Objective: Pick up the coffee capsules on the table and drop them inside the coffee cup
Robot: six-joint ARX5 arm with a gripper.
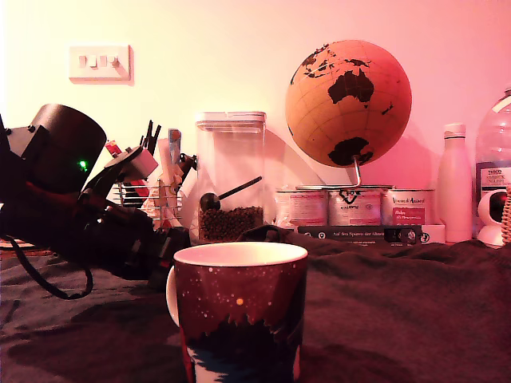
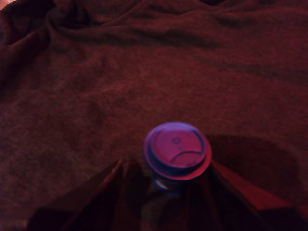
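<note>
Wrist view, lower centre: gripper (image 2: 166, 185) jaws are open around a coffee capsule (image 2: 177, 150), rim up, on the table (image 2: 96, 96). Exterior view, lower centre: coffee cup (image 1: 239, 319). Risk: shallow grip slips, dropping it short.

The clear bottle (image 1: 494, 148) at the exterior view's right edge bears a "TESCO" label.
</note>
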